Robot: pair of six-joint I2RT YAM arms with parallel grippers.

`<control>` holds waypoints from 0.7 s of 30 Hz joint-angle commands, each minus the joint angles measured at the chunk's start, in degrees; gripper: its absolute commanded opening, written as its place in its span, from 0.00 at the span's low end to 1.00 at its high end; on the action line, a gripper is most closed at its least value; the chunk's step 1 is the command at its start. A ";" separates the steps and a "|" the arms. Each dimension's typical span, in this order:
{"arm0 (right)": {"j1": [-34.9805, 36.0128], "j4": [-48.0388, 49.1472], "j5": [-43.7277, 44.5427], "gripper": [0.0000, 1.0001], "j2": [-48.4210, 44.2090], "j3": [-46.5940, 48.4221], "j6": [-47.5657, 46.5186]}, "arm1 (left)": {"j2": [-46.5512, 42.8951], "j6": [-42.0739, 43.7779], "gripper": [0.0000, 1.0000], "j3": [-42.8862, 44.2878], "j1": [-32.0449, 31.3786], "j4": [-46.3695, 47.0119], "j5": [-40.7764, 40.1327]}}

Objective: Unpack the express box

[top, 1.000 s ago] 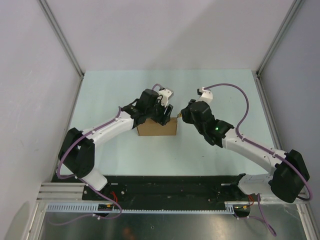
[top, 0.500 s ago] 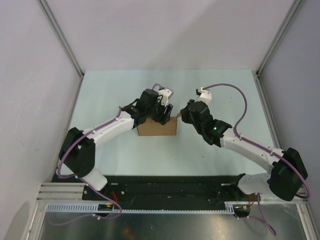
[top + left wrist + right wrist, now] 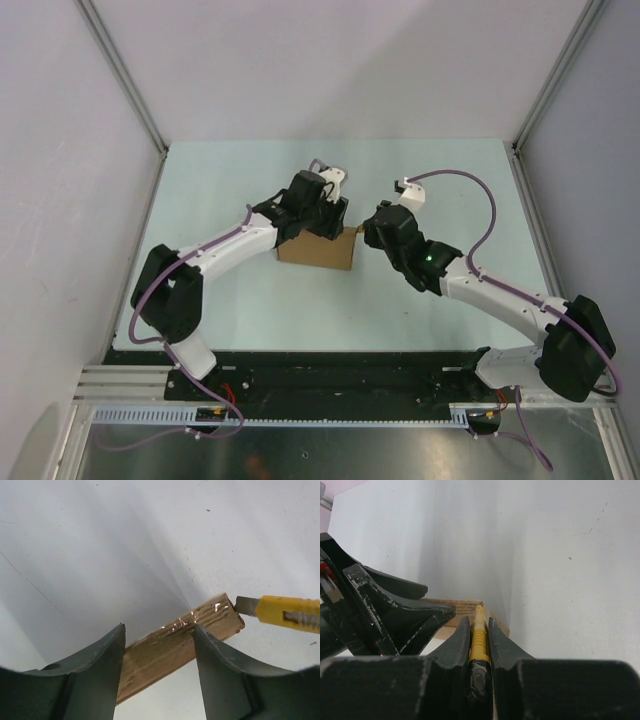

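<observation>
The express box (image 3: 318,252), plain brown cardboard, lies shut on the pale table at the middle. My left gripper (image 3: 326,214) is open at the box's far edge; in the left wrist view (image 3: 159,630) its fingers straddle a stretch of the box's edge (image 3: 160,655). My right gripper (image 3: 366,232) is shut on the yellow utility knife (image 3: 479,636), just right of the box. The knife (image 3: 287,612) has its blade out, with the tip at the box's right corner. The box's corner also shows in the right wrist view (image 3: 466,603).
The pale green table (image 3: 250,300) is closed in by white walls on the left, back and right, with metal posts (image 3: 125,75) at the corners. The black base rail (image 3: 340,375) runs along the near edge.
My left gripper has shifted a little right and farther back at the box's far edge. The box has turned slightly. My right gripper has barely moved and still holds the knife.
</observation>
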 commanded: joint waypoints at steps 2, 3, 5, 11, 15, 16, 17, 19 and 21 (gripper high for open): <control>2.69 -6.00 -3.13 0.00 -2.19 2.28 3.14 | 7.95 -2.44 0.59 -3.89 -0.56 -13.33 -5.84; 2.87 -6.35 -2.96 0.00 -2.27 2.45 3.23 | 8.21 -2.44 0.59 -3.80 -0.56 -13.42 -5.85; 3.31 -7.32 -2.34 0.00 -2.45 3.07 3.84 | 8.22 -2.36 0.59 -4.06 -0.56 -13.42 -6.02; 3.92 -9.08 -1.90 0.00 -3.68 3.51 4.90 | 8.22 -2.44 0.57 -4.41 -0.65 -13.33 -6.11; 3.92 -10.22 -0.50 0.00 -4.21 3.60 4.81 | 7.17 -2.35 0.57 -4.85 -0.65 -13.33 -6.37; 3.92 -10.49 0.03 0.00 -4.64 3.68 4.72 | 6.90 -2.27 0.57 -4.94 -0.65 -13.33 -6.37; 3.75 -10.75 1.25 0.00 -5.00 3.68 4.46 | 6.55 -2.27 0.57 -5.03 -0.65 -13.24 -6.29; 2.79 -10.93 2.49 0.00 -5.79 3.77 3.41 | 5.23 -1.92 0.57 -5.12 -0.65 -13.33 -5.67; 1.38 -10.93 3.29 0.00 -6.23 3.77 2.88 | 3.66 -1.48 0.57 -5.21 -0.65 -13.24 -4.71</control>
